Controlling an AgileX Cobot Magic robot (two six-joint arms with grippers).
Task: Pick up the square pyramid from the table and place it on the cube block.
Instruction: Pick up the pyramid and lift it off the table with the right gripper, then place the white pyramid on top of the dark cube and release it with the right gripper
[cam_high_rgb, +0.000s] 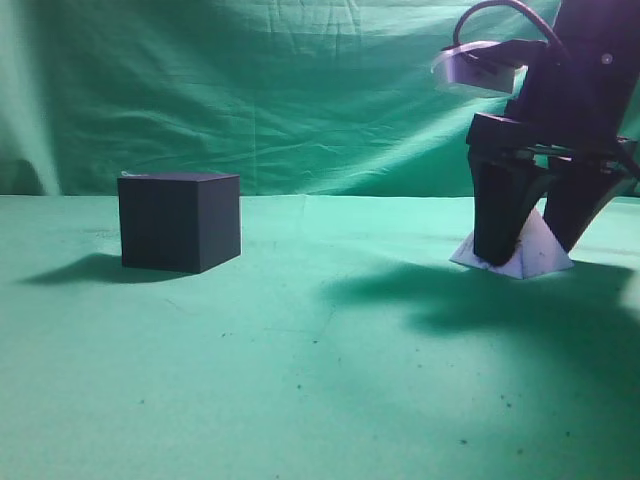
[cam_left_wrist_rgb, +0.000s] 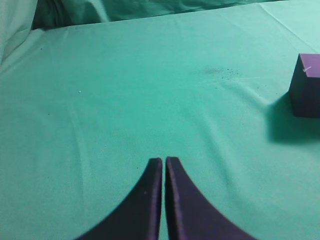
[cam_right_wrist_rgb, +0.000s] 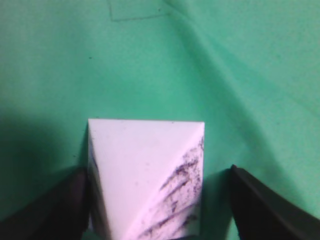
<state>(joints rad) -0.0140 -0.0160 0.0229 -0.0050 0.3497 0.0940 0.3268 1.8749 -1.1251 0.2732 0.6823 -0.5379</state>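
Note:
The pale square pyramid (cam_high_rgb: 540, 250) with dark streaks rests on the green table (cam_high_rgb: 300, 380) at the right. My right gripper (cam_high_rgb: 532, 245) is open and straddles the square pyramid (cam_right_wrist_rgb: 145, 175); the left finger touches its side, and the right finger stands apart with a gap. The dark cube block (cam_high_rgb: 180, 220) stands on the table at the left, also showing at the right edge of the left wrist view (cam_left_wrist_rgb: 306, 85). My left gripper (cam_left_wrist_rgb: 164, 161) is shut and empty above bare cloth.
A wrinkled green cloth backdrop (cam_high_rgb: 300, 90) hangs behind the table. The right arm casts a broad shadow (cam_high_rgb: 480, 300) on the cloth in front of the pyramid.

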